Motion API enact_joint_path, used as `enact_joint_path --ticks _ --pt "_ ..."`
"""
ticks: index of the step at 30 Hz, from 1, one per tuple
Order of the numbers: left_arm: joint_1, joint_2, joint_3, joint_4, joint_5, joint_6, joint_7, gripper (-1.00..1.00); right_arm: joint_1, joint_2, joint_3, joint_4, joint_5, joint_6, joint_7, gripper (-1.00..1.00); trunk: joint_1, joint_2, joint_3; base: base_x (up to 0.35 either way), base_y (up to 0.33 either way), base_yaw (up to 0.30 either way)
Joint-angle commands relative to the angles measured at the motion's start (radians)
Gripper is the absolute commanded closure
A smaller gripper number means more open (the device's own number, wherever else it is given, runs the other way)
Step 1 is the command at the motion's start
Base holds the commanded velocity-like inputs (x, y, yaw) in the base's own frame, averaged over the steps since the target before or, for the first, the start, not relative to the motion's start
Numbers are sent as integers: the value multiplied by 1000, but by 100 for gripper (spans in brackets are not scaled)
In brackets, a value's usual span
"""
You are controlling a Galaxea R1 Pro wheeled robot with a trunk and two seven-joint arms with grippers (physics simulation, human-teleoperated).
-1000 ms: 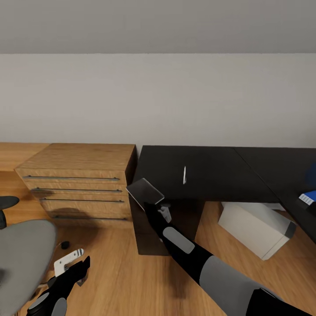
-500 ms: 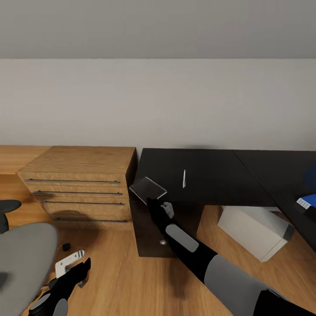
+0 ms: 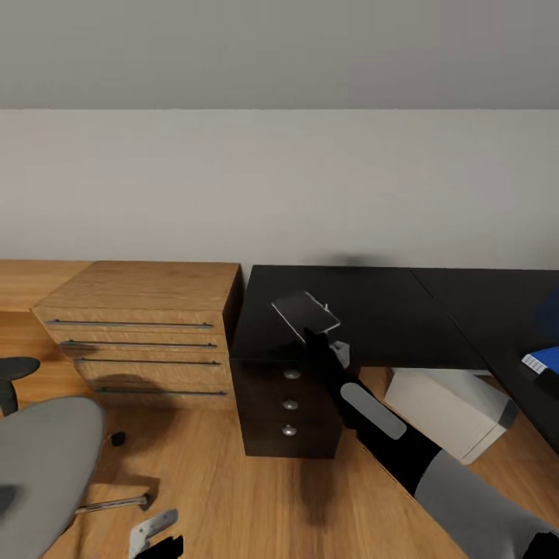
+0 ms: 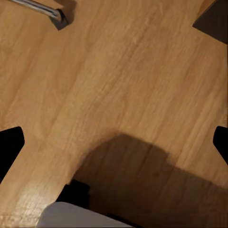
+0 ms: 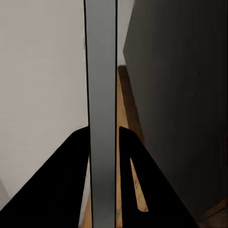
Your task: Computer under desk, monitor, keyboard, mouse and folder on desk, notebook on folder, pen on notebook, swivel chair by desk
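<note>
Glossy black desk point(image 3: 373, 310); oak-grain wood floor point(image 3: 225, 489); notebook point(image 3: 305, 314) seemingly matt.

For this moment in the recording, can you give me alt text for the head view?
The right gripper holds the thin grey notebook tilted above the near end of the black desk. A light-wood drawer chest stands left of the desk, a black three-drawer cabinet and the pale computer sit beneath it, and the grey swivel chair is at lower left.
</note>
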Motion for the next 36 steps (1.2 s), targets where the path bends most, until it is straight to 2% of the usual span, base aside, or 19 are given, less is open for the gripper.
enact_joint_path --ticks 1,3,4,5,7,9,13,21,32,36 --pt "0 0 -6 44 5 -35 6 -100 -1 -12 -3 -2 -20 -8 0 100 0 0 -1 0 0 0" --pt "0 0 -32 93 -12 -140 6 -100 -1 -40 -29 -4 -43 -8 -2 100 0 0 -1 0 0 -51" --pt "0 0 -52 113 -20 -200 6 -100 -1 -62 -62 -6 -58 -8 -10 100 0 0 -2 0 0 -135" --pt "0 0 -60 122 -24 -226 7 -100 -1 -74 -85 -7 -67 -7 -18 100 0 0 -3 0 0 -157" --pt "0 0 -70 132 -28 -253 8 -100 -1 -100 -120 -8 -76 -5 -30 100 0 0 -5 0 -30 -177" --pt "0 0 -74 136 -30 -262 9 -100 -1 -118 -139 -8 -80 -4 -35 100 0 0 -7 0 -130 -187" --pt "0 0 -77 139 -31 -272 11 -100 -1 -138 -179 -8 -83 -2 -41 100 0 0 -11 0 -239 -193" --pt "0 1 -78 142 -33 -277 12 -100 -1 -159 -204 -4 -83 -2 -44 100 0 0 -19 0 -313 -197" --pt "0 1 -75 142 -33 -279 12 -100 -1 -161 -223 -2 -82 -2 -44 100 0 0 -31 0 -345 -194" --pt "0 1 -75 142 -33 -301 12 -100 -1 -161 -224 -2 -82 -3 -47 100 0 0 -35 0 -346 -141"
